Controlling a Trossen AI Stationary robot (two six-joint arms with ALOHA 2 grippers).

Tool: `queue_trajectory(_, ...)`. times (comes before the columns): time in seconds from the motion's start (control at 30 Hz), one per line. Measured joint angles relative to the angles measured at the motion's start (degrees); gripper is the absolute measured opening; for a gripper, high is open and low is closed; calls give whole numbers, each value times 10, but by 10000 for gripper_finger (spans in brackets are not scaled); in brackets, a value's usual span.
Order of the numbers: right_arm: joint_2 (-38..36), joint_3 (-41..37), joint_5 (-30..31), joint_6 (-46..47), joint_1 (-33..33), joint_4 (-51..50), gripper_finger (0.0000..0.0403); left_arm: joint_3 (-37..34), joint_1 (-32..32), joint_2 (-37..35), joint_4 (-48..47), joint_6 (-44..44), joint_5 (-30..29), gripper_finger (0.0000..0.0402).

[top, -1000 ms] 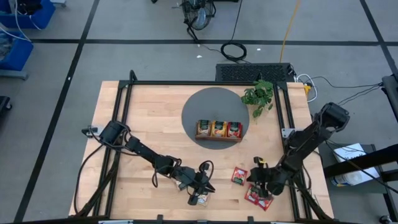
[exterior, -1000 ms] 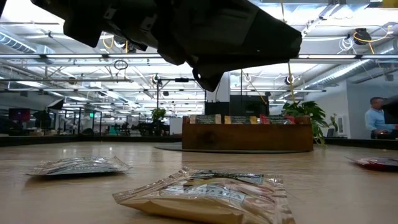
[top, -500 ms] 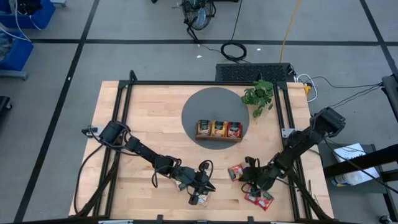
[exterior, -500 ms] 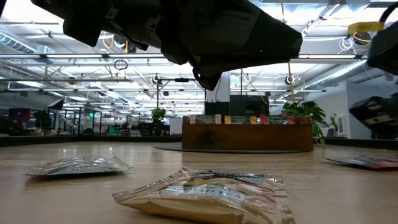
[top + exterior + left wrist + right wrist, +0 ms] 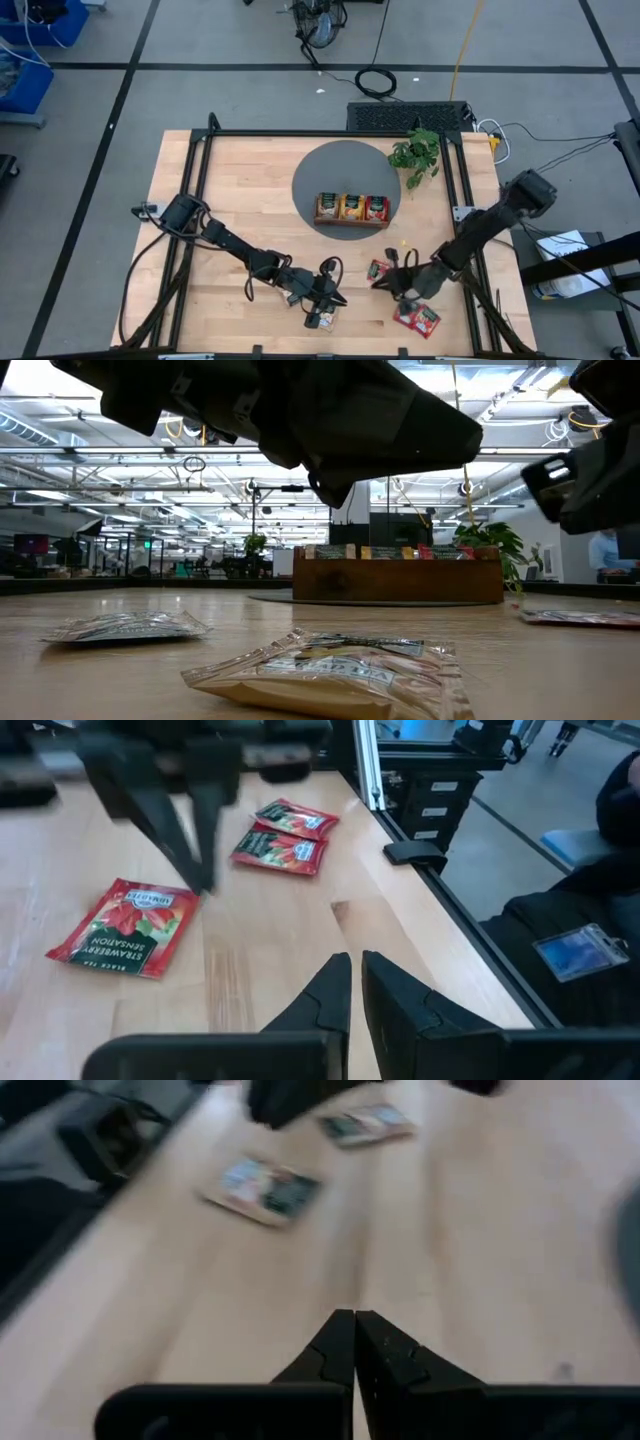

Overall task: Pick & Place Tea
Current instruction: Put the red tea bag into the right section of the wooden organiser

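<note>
Wooden table [image 5: 230,190], red tea sachets [image 5: 125,927] scattered

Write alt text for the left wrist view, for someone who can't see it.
Three red tea sachets lie on a light wooden table: a strawberry black tea sachet nearest, two overlapping red sachets farther off. The left gripper points forward, fingers shut and empty, while the right arm's blurred dark fingers hang beyond.

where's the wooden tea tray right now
In the high view the wooden tray sits on the dark round mat at the table's middle back, just left of the plant.
</note>
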Motion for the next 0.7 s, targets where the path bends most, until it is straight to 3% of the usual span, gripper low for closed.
queue_trajectory(0.17, -76, 0, 79, 111, 22, -200, 0, 0, 0, 0, -5, -2, 0, 30)
queue_trajectory(0.37, -88, 0, 95, 250, 23, -360, 0, 0, 0, 0, -4, -4, 0, 30)
queue_trajectory(0.53, -72, 0, 76, 299, 18, -373, 0, 0, 0, 0, -4, -3, 0, 30)
queue_trajectory(0.7, -37, 0, 28, 327, 18, -316, 0, 0, -2, 0, -8, -5, 1, 31)
